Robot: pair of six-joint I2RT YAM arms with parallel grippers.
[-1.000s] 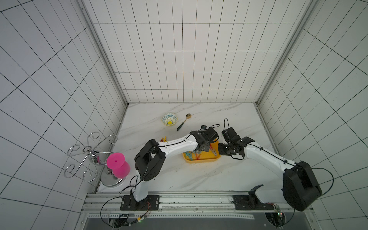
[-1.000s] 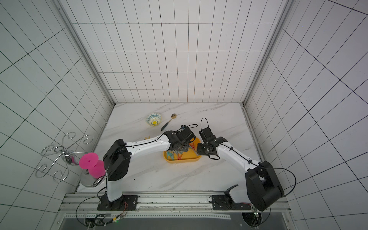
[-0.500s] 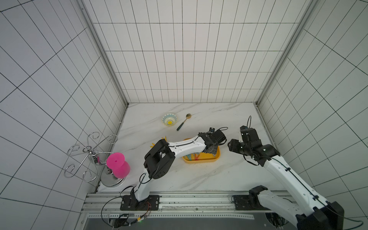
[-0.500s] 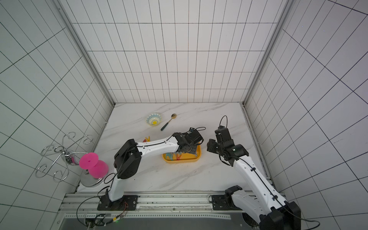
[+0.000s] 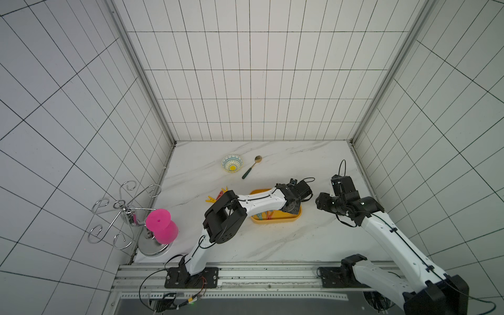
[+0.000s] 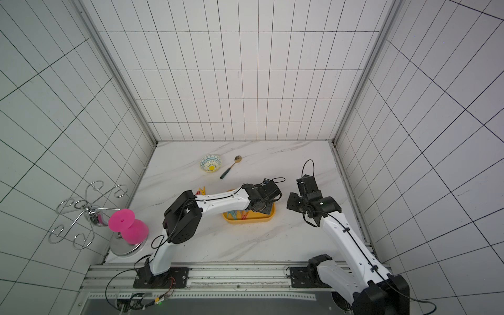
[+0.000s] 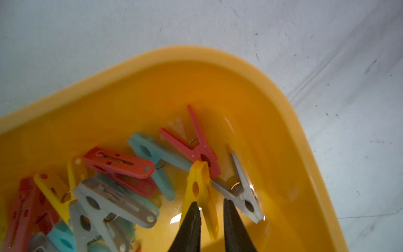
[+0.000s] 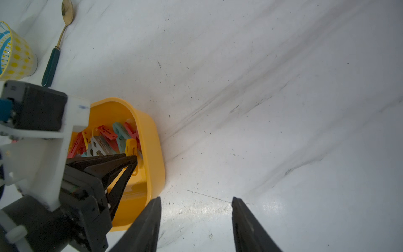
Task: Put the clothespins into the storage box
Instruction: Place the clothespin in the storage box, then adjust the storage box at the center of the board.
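The yellow storage box [image 5: 275, 219] [image 6: 251, 219] sits mid-table with several red, teal, grey and yellow clothespins [image 7: 122, 174] piled inside. My left gripper [image 7: 210, 201] hangs low in the box's right end [image 8: 156, 152]. Its jaws are slightly apart, and a yellow clothespin [image 7: 201, 185] lies loose between them, resting on a red one [image 7: 201, 148] and a grey one [image 7: 242, 192]. A few more clothespins [image 5: 216, 197] [image 6: 201, 190] lie on the table left of the box. My right gripper [image 8: 196, 198] [image 5: 321, 203] is open and empty over bare marble, right of the box.
A patterned bowl [image 5: 232, 163] and a green-handled gold spoon [image 5: 251, 167] lie behind the box. A pink cup [image 5: 161, 229] on a steel base and a wire rack [image 5: 120, 212] stand at the front left. The walls are tiled.
My right arm pulled back from the box to the right, its jaws opening wide. The left gripper shifted to the box's right end and its jaws parted around the yellow clothespin.
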